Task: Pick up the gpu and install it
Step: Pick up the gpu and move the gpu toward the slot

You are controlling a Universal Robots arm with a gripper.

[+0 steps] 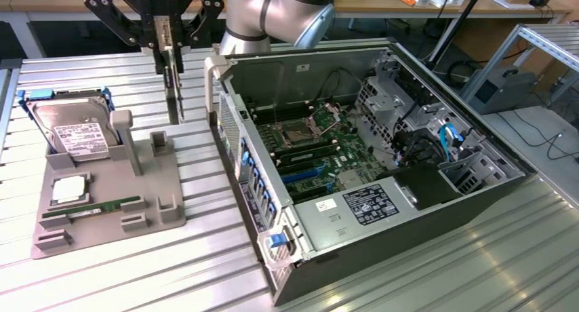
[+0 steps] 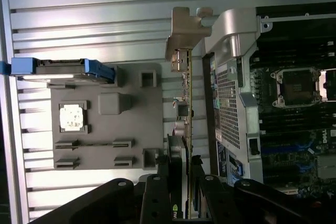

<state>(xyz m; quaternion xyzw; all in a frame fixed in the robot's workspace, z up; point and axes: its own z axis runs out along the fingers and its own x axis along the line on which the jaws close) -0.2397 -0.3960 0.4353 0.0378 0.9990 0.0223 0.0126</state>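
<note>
The gpu [image 1: 172, 74] hangs edge-on as a thin dark card in the air, held by my gripper [image 1: 165, 34], which is shut on its upper edge. It hovers between the grey parts holder [image 1: 167, 213] and the open computer case [image 1: 362, 163], near the case's rear corner. In the wrist view the gpu [image 2: 185, 103] runs away from my fingers [image 2: 157, 198], with its silver bracket [image 2: 184, 35] at the far end. The motherboard [image 1: 316, 149] lies exposed inside the case.
The holder carries a silver hard drive in a blue frame [image 1: 77, 125], a CPU chip [image 1: 70, 188] and a green RAM stick [image 1: 95, 209]. A grey post [image 1: 127, 149] stands on the holder. Ribbed metal tabletop [image 1: 452, 264] surrounds everything. Drive cages and cables [image 1: 434, 135] fill the case's far side.
</note>
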